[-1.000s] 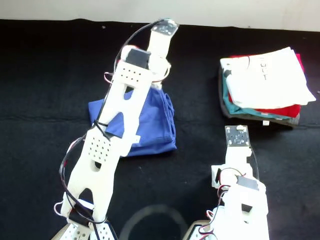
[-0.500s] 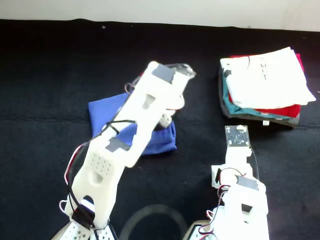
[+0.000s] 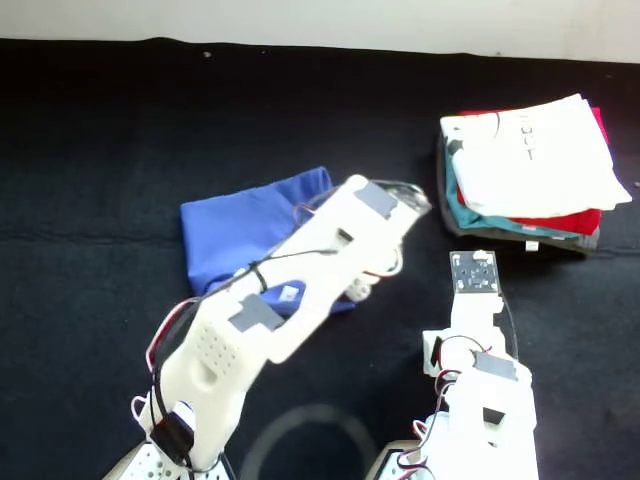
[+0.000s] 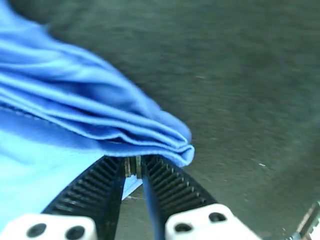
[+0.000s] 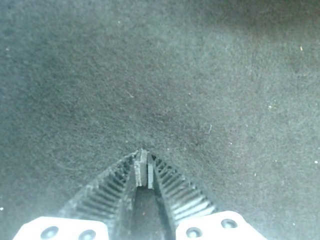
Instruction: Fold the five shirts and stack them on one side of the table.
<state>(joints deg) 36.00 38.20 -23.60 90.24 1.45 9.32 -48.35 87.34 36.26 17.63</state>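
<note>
A folded blue shirt lies left of the table's middle. My left arm reaches across it from the front, and my left gripper is down at the shirt's right-hand front corner. In the left wrist view my left gripper is shut against the layered edge of the blue shirt. A stack of folded shirts sits at the back right, white on top, with red, teal and dark ones below. My right gripper rests in front of that stack, shut and empty above the black cloth.
The black table cover reaches to a pale wall at the back. The arms' bases stand at the front edge. Bare cloth lies between the blue shirt and the stack.
My left arm has swung from the shirt's far side to the right and come down to its right front corner. More of the shirt's left part now shows. The right arm stayed still.
</note>
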